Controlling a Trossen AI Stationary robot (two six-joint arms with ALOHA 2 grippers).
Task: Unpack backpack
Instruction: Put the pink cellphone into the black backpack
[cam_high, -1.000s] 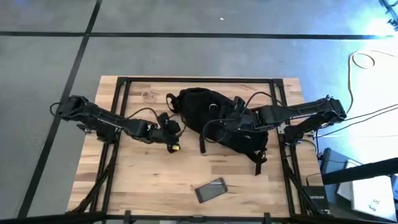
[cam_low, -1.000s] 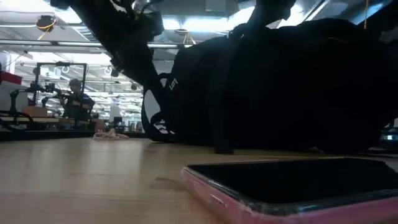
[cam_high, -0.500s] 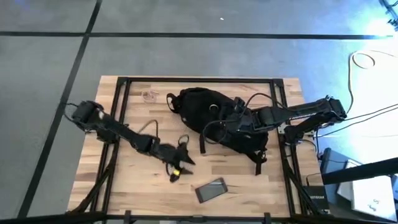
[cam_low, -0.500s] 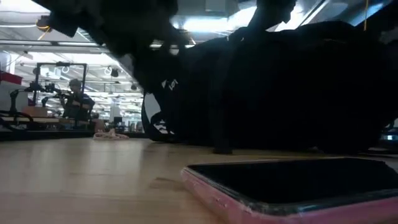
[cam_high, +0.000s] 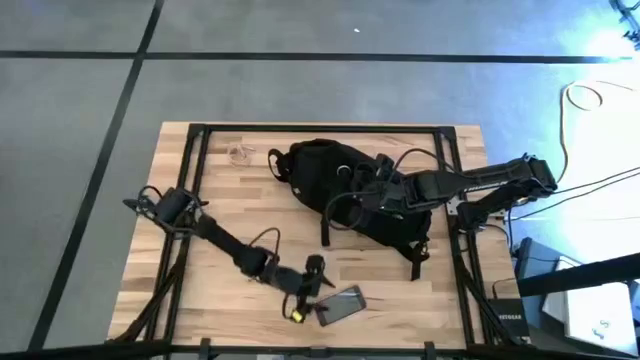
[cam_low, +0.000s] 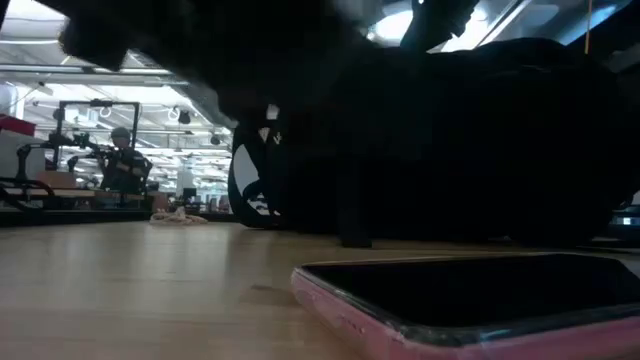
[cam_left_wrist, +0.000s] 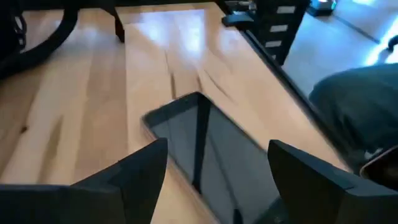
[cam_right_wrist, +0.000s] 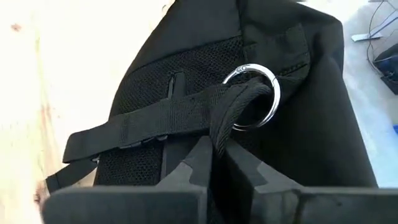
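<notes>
The black backpack (cam_high: 335, 185) lies on the middle of the table, filling the low view (cam_low: 450, 140) behind a phone. A black strap runs through a silver ring (cam_right_wrist: 252, 93) on its top side. My right gripper (cam_high: 372, 196) reaches in from the table's right and is shut on that strap (cam_right_wrist: 210, 163). My left gripper (cam_high: 312, 290) hovers open near the table's front edge. Its two fingers (cam_left_wrist: 214, 171) stand on either side of a dark phone (cam_left_wrist: 211, 149) without touching it. My right gripper pinches the black webbing strap (cam_right_wrist: 225, 127) between its two fingers, just short of where the strap loops through the silver ring. The fingers come from the table's right, over the backpack's top. The backpack rests on the table, and the strap rises a little into the hold.
The phone (cam_high: 340, 303) in a pink case (cam_low: 350, 320) lies near the front edge. A small pale bundle (cam_high: 238, 154) sits at the far left of the table. Black frame rails (cam_high: 455, 250) run along the table's sides. A person (cam_low: 125, 165) sits far off in the room.
My left gripper has swung away from the backpack's left side toward the table's near edge and somewhat to the right, ending just beside the phone. The backpack and my right gripper have kept still.
</notes>
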